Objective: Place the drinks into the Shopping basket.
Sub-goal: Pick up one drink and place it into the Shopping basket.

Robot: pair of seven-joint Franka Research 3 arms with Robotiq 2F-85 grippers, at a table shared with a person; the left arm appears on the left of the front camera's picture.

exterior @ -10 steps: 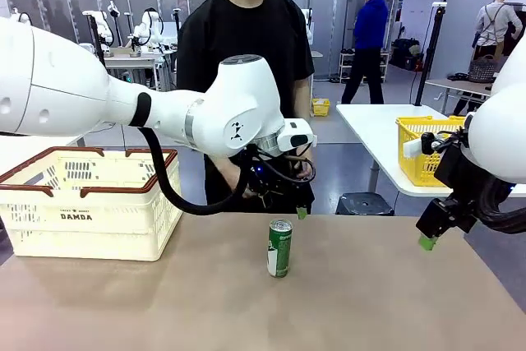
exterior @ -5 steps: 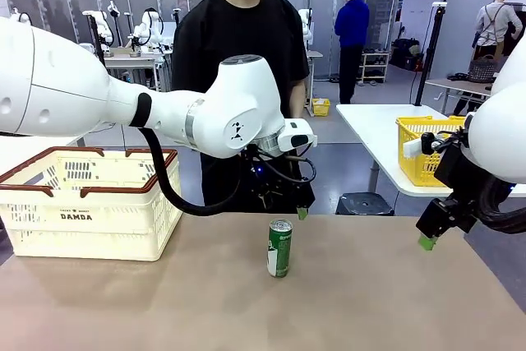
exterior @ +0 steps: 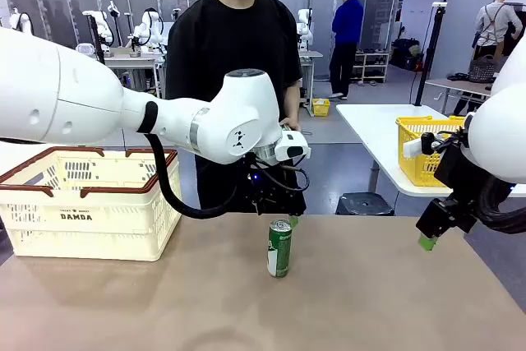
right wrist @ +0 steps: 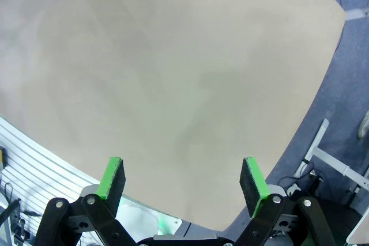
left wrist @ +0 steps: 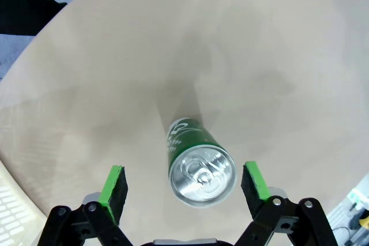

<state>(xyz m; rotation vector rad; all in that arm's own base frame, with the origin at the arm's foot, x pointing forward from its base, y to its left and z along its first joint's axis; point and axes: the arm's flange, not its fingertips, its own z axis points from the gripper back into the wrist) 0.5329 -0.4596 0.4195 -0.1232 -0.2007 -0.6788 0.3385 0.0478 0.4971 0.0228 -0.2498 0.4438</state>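
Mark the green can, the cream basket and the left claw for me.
green can [exterior: 279, 249], front view, middle of its side.
cream basket [exterior: 99, 232], front view, front lattice wall.
left claw [left wrist: 183, 178], left wrist view, midway between its green pads.

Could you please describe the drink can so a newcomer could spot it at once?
On the beige table, look right of the cream DAMDA basket. A green can stands upright near the middle, silver-topped with white markings, far smaller than the basket.
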